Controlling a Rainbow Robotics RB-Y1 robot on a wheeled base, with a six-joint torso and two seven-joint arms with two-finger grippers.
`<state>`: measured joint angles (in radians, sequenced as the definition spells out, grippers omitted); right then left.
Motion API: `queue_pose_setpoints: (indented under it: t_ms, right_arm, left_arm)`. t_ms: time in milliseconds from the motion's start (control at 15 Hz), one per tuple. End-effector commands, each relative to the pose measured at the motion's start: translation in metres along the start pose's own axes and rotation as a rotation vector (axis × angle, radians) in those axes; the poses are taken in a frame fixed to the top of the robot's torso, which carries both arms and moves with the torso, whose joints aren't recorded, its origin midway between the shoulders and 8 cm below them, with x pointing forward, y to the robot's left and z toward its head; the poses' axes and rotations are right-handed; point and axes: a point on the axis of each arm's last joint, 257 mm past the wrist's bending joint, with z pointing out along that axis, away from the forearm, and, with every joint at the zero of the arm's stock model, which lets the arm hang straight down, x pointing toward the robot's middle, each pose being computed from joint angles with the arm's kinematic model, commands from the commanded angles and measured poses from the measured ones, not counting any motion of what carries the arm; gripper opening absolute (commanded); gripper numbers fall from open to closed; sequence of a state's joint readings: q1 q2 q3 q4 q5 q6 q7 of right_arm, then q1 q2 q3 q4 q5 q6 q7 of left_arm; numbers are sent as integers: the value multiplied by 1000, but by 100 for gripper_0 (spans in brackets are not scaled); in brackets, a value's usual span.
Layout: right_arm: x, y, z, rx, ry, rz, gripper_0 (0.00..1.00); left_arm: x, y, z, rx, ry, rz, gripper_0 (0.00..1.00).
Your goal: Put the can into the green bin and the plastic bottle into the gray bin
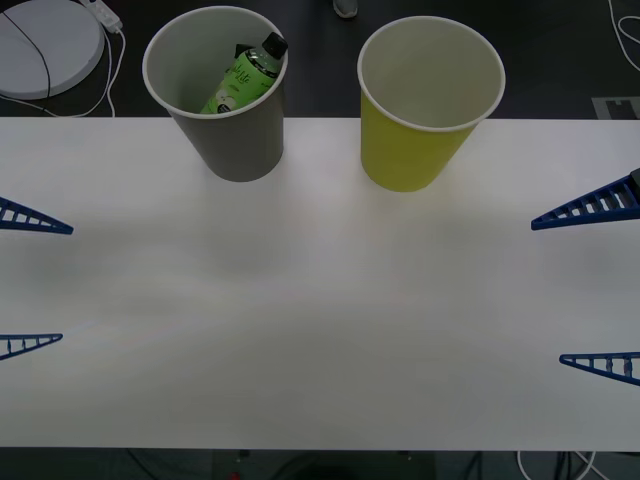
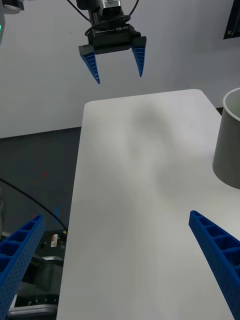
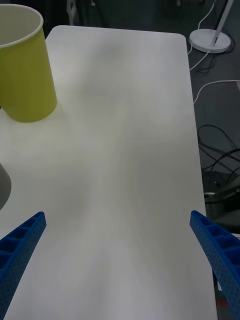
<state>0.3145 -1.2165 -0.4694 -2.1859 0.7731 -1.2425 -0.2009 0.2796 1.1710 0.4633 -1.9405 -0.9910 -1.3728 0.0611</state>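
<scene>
The plastic bottle [image 1: 243, 74] rests inside the gray bin [image 1: 240, 145], the green bin [image 1: 410, 155] looks empty, and both left gripper [image 1: 30, 280] and right gripper [image 1: 590, 290] wait spread wide, no can visible to fetch

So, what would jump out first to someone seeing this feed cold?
Two big cups at the table's far edge: the gray bin on the left with the plastic bottle leaning inside it, and the green bin to its right. Next, the blue fingers at the sides: the left hand and the right hand, both open and holding nothing.
</scene>
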Motion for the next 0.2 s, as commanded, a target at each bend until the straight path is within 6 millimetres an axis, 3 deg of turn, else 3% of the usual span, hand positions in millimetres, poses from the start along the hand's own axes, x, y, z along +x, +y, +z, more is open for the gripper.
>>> queue_pose_setpoints:
  t_ms: [67,200]
  right_arm:
    - [0,0,0,0,0,0,100]
    - [0,0,0,0,0,0,100]
  left_arm:
    - [0,0,0,0,0,-1,100]
    - [0,0,0,-1,-3,-2,100]
